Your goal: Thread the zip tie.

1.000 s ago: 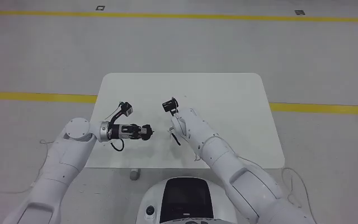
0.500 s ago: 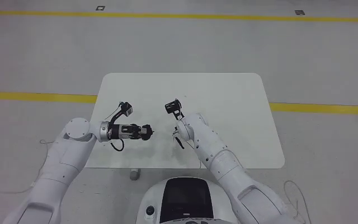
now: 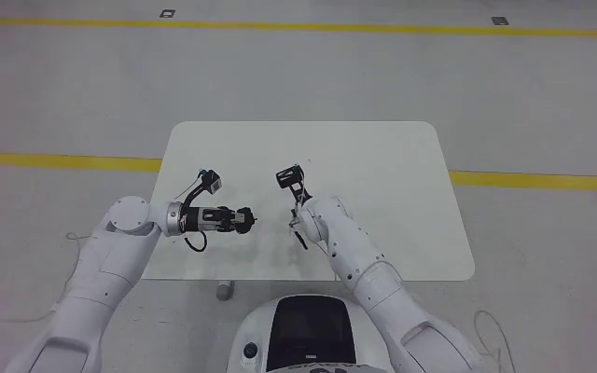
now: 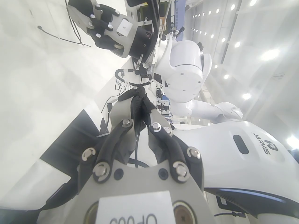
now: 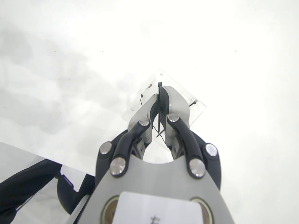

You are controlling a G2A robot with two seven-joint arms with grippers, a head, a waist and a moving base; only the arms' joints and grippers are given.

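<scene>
Right gripper (image 5: pixel 160 94) clamped on black zip tie (image 5: pixel 159 86), above clear plate (image 5: pixel 192 111) near table (image 3: pixel 392 158) middle, left gripper (image 4: pixel 137 99) nearby, pointing toward it, fingers pressed together

Left end effector (image 4: pixel 137 102) closed, right end effector (image 4: pixel 71 4) gripping zip tie (image 4: pixel 75 32)

black zip tie (image 5: pixel 160 103); white table (image 3: pixel 373 158); grey floor (image 3: pixel 280 75), yellow stripes (image 3: pixel 280 25)

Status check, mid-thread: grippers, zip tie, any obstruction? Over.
Right gripper shut on zip tie, head protruding. Left gripper shut on black strip. Grippers apart, not threaded. Clear tray on table beyond right gripper.
</scene>
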